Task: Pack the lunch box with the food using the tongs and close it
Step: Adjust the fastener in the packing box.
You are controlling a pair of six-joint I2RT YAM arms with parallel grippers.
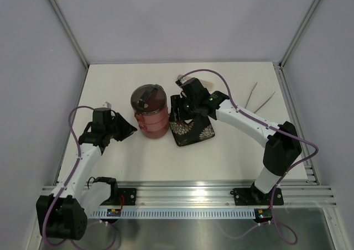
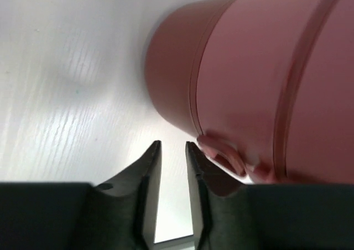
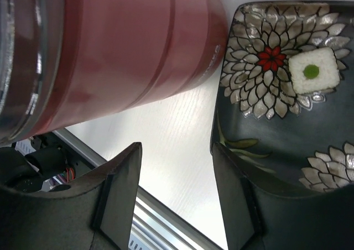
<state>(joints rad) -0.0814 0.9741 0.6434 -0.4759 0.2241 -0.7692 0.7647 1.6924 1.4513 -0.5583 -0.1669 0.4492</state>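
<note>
**Lunch box stacked between both grippers, tongs parked way off right**

Top view: the lunch box stands upright as one stack with its grey lid on. It's just right of the left gripper and just left of the right gripper, with the plate close on its right. The tongs lie flat on the tabletop at the far right, well apart from the box and nearer the right arm.

Left wrist: the left gripper has its jaws only a crack apart, holding nothing. The lunch box is right beside its right-hand finger.

Right wrist: the right gripper is spread wide and empty, over the strip of tabletop between the lunch box and the plate, which carries a white square.

No readable writing anywhere.
</note>
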